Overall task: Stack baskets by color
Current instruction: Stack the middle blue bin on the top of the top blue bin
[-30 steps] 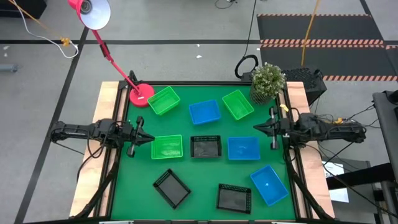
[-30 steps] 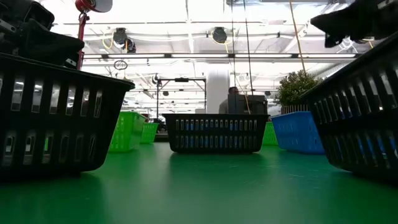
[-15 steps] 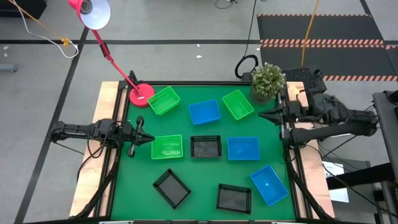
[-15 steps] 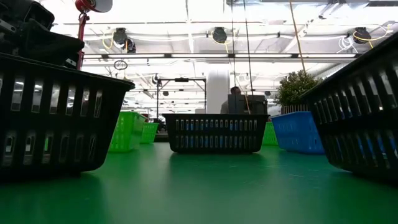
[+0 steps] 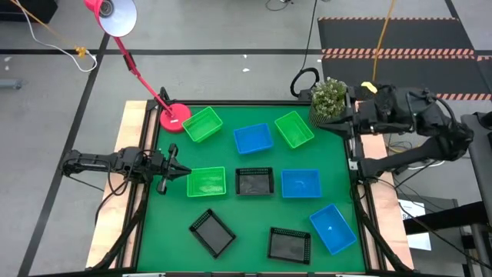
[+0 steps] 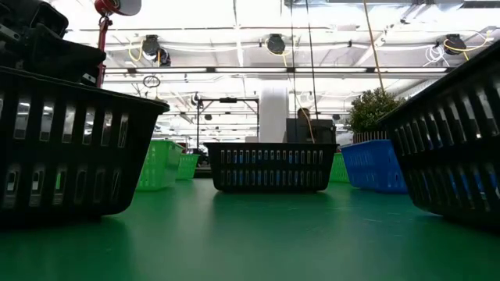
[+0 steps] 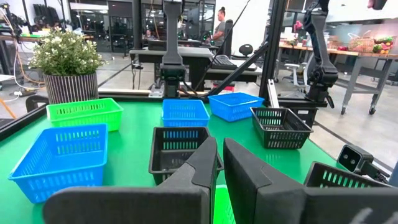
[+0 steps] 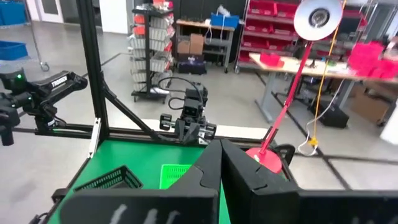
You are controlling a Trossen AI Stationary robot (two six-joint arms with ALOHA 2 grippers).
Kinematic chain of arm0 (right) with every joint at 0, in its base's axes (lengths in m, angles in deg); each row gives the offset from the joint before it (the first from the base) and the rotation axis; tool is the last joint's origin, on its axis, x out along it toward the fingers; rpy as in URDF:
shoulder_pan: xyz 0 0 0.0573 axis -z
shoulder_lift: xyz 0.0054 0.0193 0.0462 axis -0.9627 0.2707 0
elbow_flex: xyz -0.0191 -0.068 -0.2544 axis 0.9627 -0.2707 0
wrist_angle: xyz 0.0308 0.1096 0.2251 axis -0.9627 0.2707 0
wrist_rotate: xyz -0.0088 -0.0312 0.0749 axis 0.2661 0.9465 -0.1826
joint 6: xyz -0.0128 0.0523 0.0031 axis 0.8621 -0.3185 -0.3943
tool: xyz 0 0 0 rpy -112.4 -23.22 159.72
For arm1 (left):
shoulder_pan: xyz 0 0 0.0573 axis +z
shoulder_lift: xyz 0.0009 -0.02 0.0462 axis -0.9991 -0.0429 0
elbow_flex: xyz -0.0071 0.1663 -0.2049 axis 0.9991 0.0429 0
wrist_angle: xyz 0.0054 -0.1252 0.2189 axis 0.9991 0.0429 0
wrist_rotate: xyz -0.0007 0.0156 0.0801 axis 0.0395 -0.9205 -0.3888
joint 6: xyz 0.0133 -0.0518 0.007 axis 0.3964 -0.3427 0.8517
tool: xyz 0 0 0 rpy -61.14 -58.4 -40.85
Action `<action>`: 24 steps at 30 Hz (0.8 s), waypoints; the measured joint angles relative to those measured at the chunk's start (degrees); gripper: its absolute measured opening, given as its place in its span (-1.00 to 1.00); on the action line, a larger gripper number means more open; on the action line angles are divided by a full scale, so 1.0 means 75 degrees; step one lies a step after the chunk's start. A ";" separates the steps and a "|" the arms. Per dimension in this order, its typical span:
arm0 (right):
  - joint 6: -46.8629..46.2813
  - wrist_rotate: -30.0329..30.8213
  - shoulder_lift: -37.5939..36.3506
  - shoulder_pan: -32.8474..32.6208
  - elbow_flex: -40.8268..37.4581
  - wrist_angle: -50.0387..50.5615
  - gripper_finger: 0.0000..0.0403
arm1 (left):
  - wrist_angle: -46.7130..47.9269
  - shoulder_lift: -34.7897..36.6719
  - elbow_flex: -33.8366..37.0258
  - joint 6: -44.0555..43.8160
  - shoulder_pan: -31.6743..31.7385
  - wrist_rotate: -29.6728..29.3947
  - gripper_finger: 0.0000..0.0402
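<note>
With both sets of jaws pressed together, the right gripper [image 5: 344, 123] could knock the plant [image 5: 330, 98] reaching for a green basket [image 5: 294, 128]

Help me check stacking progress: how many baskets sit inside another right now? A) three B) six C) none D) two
C: the overhead view shows every basket lying alone on the green mat, such as the middle black basket and the blue basket beside it.
</note>
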 joint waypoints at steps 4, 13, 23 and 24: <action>-0.0188 0.0000 0.0674 0.0000 0.1014 0.0586 -1.00 | 0.0000 0.0000 -0.0001 0.0000 0.0001 0.0000 -0.84; -0.0194 0.0012 0.1773 0.0000 0.2610 0.1648 -1.00 | 0.0001 0.0000 -0.0001 0.0000 0.0001 0.0001 -0.84; -0.0468 0.0023 0.2085 0.0000 0.2828 0.1748 -1.00 | 0.0001 0.0000 -0.0003 0.0000 0.0001 0.0001 -0.84; -0.0479 0.0023 0.2083 0.0000 0.2828 0.1745 -1.00 | 0.0000 0.0000 -0.0002 0.0000 0.0001 0.0002 -0.84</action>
